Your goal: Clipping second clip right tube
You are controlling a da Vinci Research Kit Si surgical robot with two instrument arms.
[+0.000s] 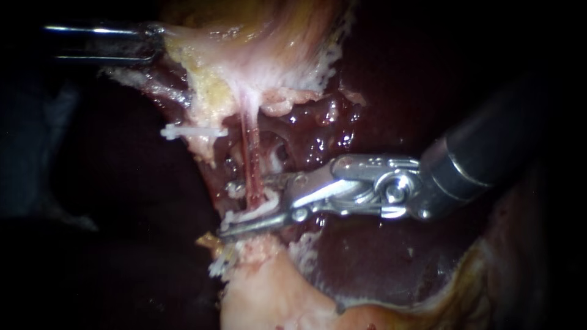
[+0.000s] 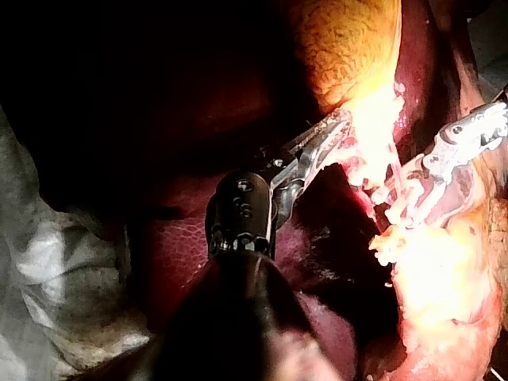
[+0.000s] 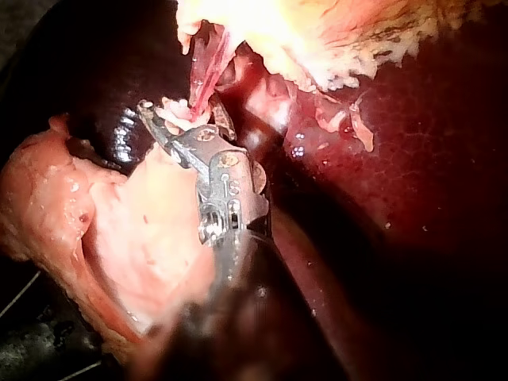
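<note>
A thin red-pink tube runs down from the pale gallbladder to a pale fatty lump. My right instrument comes in from the right, its jaws open and straddling the lower end of this tube. A white clip lies along the lower jaw against the tube. Another white clip sits crosswise on the tissue strand to the left. My left instrument is at the upper left, shut on the gallbladder's edge. The right wrist view shows the tube ahead of my right instrument.
Dark red liver lies behind and below the right instrument's shaft. Raw, wet tissue shows right of the tube. Yellowish fat hangs under the gallbladder. White cloth lies beside the left instrument's shaft.
</note>
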